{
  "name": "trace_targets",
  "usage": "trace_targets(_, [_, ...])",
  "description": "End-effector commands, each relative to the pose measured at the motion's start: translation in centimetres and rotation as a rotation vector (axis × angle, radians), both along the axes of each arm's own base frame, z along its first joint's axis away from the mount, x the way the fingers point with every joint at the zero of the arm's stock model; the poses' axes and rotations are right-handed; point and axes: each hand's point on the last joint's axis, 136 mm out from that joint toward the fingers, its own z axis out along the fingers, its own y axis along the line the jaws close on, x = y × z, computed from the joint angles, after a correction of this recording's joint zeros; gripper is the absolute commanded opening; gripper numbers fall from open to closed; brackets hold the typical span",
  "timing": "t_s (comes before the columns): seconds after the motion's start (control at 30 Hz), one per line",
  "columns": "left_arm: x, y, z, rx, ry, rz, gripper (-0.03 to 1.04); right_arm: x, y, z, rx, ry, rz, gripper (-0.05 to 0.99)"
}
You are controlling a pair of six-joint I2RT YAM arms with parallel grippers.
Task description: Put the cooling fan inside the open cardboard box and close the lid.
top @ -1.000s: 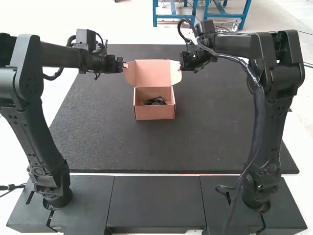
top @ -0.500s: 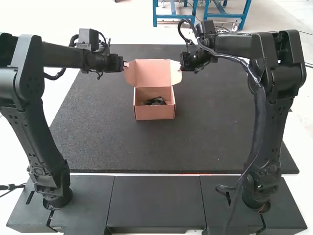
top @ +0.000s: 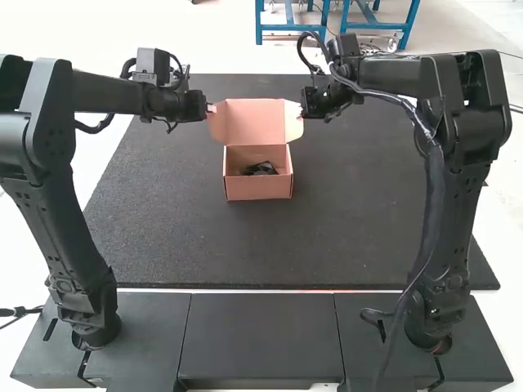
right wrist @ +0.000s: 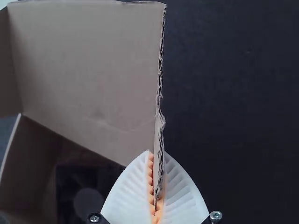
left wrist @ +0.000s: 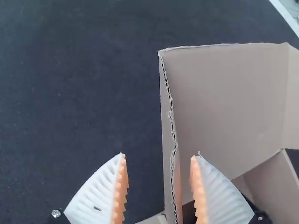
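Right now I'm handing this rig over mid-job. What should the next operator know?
Left gripper: open, with one side edge of the lid between its fingers.
Right gripper: shut on the opposite side edge of the lid.
Cooling fan: inside the cardboard box, which sits on the mat.
Done: fan is in the box.
Left: the lid stands upright; fold it down and shut it.

High view looks down from behind; wrist views (close) share the lid point(left wrist: 224, 107).
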Motion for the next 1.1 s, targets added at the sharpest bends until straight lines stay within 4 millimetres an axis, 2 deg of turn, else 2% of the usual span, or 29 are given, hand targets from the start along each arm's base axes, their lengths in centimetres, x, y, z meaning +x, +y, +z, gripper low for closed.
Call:
trace_targets(0.0, [-0.2, -0.5, 2.4, -0.018, -0.050, -0.018, 0.26, -1.9, 0.7, -2.5, -0.012, 0.079, 0.037, -0.02])
trace_targets(0.2, [-0.8, -1.1, 1.7, -0.040, -0.043, -0.060, 0.14, -2.0, 0.6, -2.7, -0.012, 0.082, 0.036, -0.02])
trace_targets(0.33, [-1.2, -2.0, 2.1, -0.071, -0.062, -0.111, 0.02, -2.1, 0.6, -2.8, -0.011, 0.087, 0.038, -0.02])
trace_targets(0.57, [-0.9, -2.0, 3.3, -0.076, -0.097, -0.111, 0.01, -2.0, 0.7, -2.7, -0.007, 0.083, 0.034, -0.02])
trace_targets(0.7, [-1.0, -2.0, 4.3, -0.081, -0.108, -0.110, 0.01, -1.4, 1.0, -1.2, 0.007, 0.053, 0.031, -0.02])
trace_targets(0.8, [-1.2, -2.3, 4.7, -0.091, -0.106, -0.111, 0.01, -1.6, 2.2, -0.5, 0.017, 0.042, 0.044, -0.02])
trace_targets(1.07, [-3.5, -4.6, 4.4, -0.099, -0.044, -0.167, 0.01, -2.9, 4.1, 0.6, 0.028, 0.038, 0.084, -0.02])
